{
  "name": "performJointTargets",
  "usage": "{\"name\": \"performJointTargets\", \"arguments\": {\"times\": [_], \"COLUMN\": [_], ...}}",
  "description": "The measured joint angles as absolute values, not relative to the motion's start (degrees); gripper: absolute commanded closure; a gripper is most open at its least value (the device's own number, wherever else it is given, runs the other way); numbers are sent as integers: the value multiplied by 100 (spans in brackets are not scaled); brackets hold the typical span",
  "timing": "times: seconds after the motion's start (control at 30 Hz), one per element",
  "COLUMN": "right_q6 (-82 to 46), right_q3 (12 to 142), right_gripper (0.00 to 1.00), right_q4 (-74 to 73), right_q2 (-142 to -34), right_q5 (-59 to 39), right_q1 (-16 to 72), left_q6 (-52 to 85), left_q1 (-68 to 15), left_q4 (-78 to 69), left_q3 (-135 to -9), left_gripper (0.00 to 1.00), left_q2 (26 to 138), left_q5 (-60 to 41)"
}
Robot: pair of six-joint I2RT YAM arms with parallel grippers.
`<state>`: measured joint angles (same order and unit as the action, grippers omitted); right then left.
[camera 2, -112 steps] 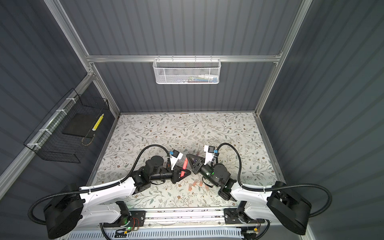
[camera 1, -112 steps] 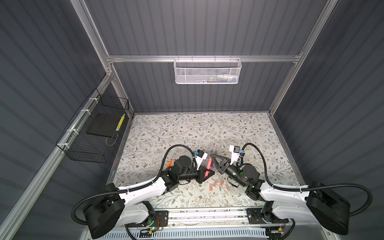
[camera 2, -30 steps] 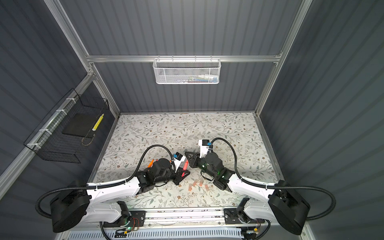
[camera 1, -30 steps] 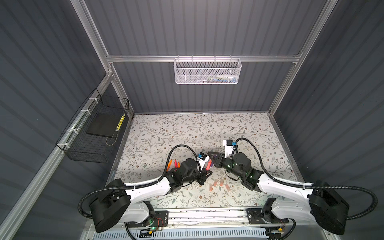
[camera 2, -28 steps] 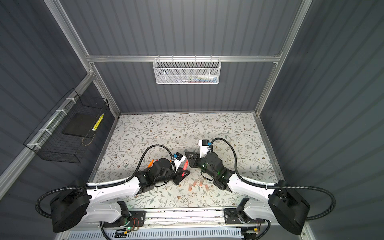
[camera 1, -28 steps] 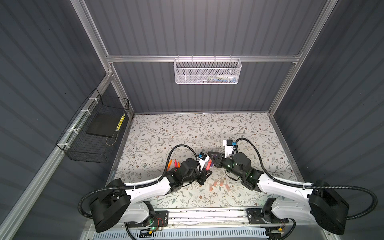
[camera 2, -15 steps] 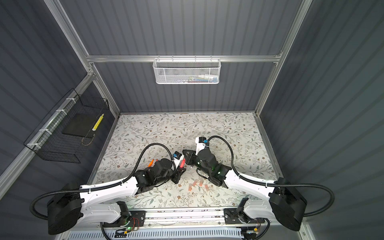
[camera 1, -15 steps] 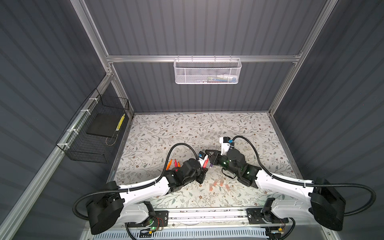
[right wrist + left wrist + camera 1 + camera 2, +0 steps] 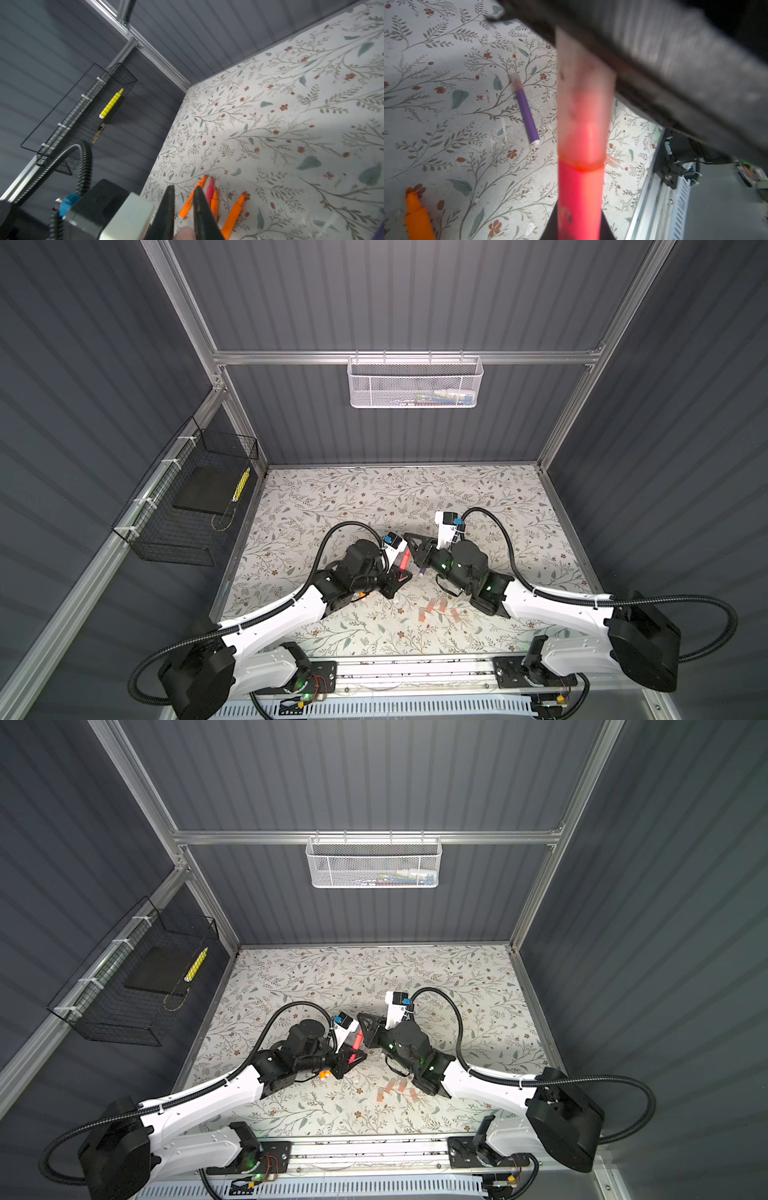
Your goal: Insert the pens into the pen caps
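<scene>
My left gripper [image 9: 579, 228] is shut on a pink-red pen [image 9: 580, 195], also visible in both top views [image 9: 404, 559] [image 9: 357, 1039]. A translucent pen cap [image 9: 583, 104] sits over the pen's tip. My right gripper [image 9: 182, 192] is shut on that cap, whose pale end [image 9: 185, 233] shows deep between the fingers. The two grippers [image 9: 406, 575] [image 9: 411, 540] meet near the table's middle. A purple pen [image 9: 525, 110] with a cap on it lies on the table. Three orange pens [image 9: 233, 214] and a pink one [image 9: 209, 191] lie uncapped at the left.
Several loose caps [image 9: 432, 605] lie near the front edge, beside the right arm. A black wire basket [image 9: 187, 506] with a yellow stick hangs on the left wall. A white mesh basket [image 9: 415, 383] hangs on the back wall. The metal rail [image 9: 654, 197] runs along the front.
The right gripper has swung left and back towards the left gripper. The cap it holds now sits over the tip of the pink-red pen.
</scene>
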<state>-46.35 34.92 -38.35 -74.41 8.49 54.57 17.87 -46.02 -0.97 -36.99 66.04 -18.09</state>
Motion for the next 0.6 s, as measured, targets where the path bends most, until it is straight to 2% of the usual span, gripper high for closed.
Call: {"name": "performJointTargets", "arguments": {"times": [0.17, 0.4, 0.6], "right_q6": [-4589, -5144, -5400], "right_q3": [3540, 4327, 4206], "right_gripper": [100, 100, 100], "right_q4": [-3741, -2519, -2071], "right_q2": [-7406, -7929, -7601], "right_q5": [1299, 2512, 3133], "right_q1": [5760, 6259, 6545], "left_q6": [1695, 1446, 1105], "left_q1": [-4578, -4681, -4869], "left_q4": [119, 445, 445], "left_q3": [-3699, -3697, -3697], "left_gripper": [100, 100, 100], "left_q2": [6490, 6593, 6611], "left_q5": [-1865, -963, -926]}}
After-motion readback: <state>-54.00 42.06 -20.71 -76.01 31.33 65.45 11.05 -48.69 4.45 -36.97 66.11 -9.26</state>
